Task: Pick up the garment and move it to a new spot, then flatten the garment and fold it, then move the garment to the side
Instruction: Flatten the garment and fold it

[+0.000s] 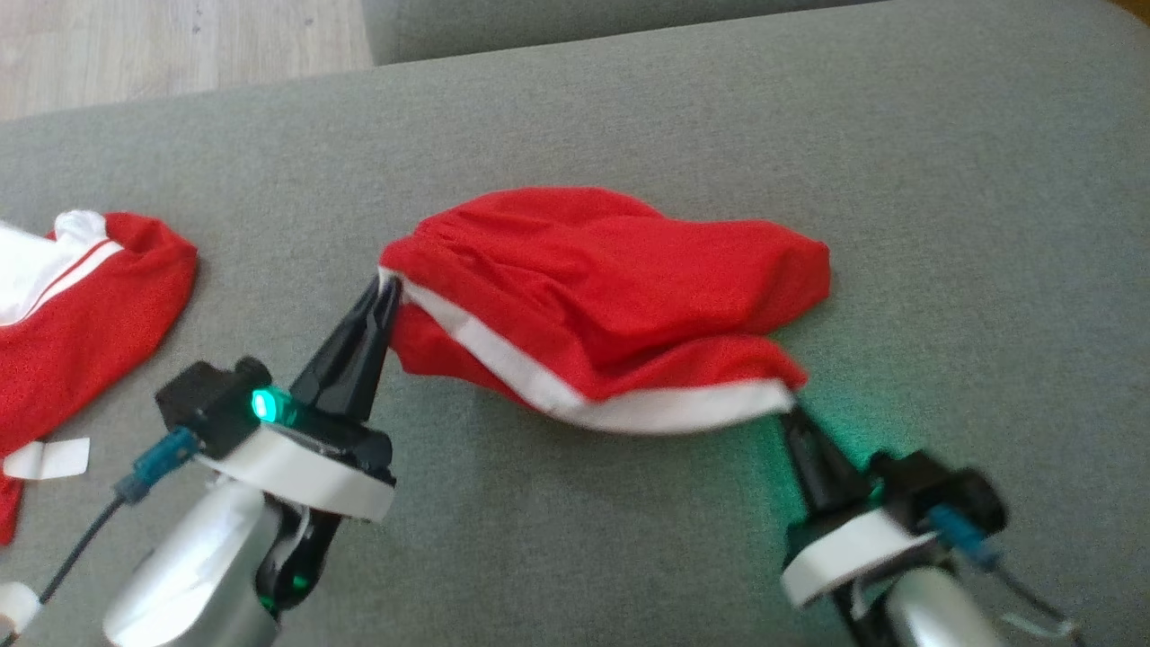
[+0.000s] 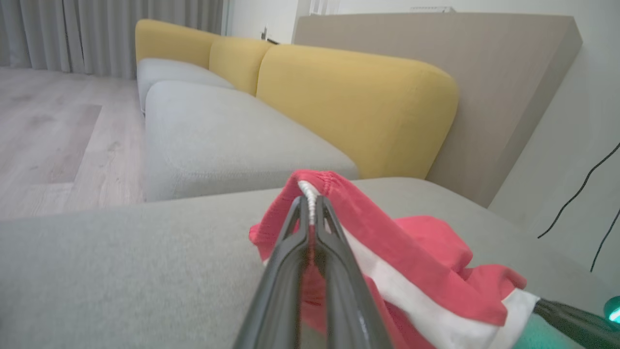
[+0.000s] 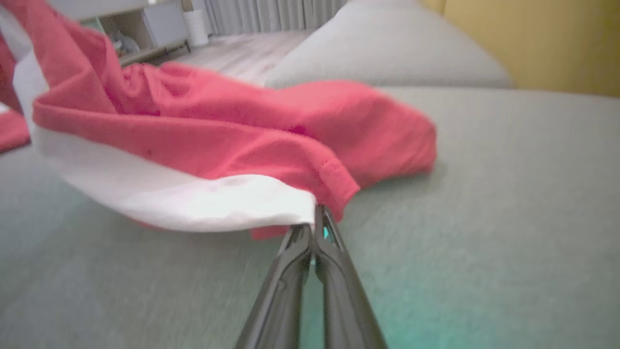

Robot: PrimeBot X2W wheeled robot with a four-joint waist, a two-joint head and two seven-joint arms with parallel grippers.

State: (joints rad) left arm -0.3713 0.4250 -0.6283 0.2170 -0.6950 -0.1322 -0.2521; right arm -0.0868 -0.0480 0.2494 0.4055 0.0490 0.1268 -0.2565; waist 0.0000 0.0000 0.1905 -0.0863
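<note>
My left fingers [image 1: 370, 314] are clamped together on the garment [image 1: 611, 288] at its left corner, where the gathered red hem meets the white band. In the left wrist view the two fingers [image 2: 290, 252] pinch that white edge between their tips, with red cloth [image 2: 411, 252] spilling to the right of them. My right fingers [image 1: 806, 442] are shut on the other end of the white band, at the lower right corner. In the right wrist view their tips [image 3: 302, 242] close just under the spot where white and red [image 3: 218, 126] meet.

The band sags in a shallow curve between my two grips. The near edge is lifted, while the far red bulk rests crumpled on the grey seat [image 1: 943, 198], roughly in its middle.

The seat is bare to the right of the garment, beyond it, and in front of it between my arms. To the left lies a second red and white piece [image 1: 90, 314], well apart from the garment and running out at the picture's left edge, with a white tag [image 1: 49, 458] at its lower edge. The seat's far edge shows at the upper left, with wood floor [image 1: 180, 45] past it. In the left wrist view a yellow backrest [image 2: 358, 97] rises beyond the seat's far edge, with another grey seat [image 2: 218, 135] to its left.
</note>
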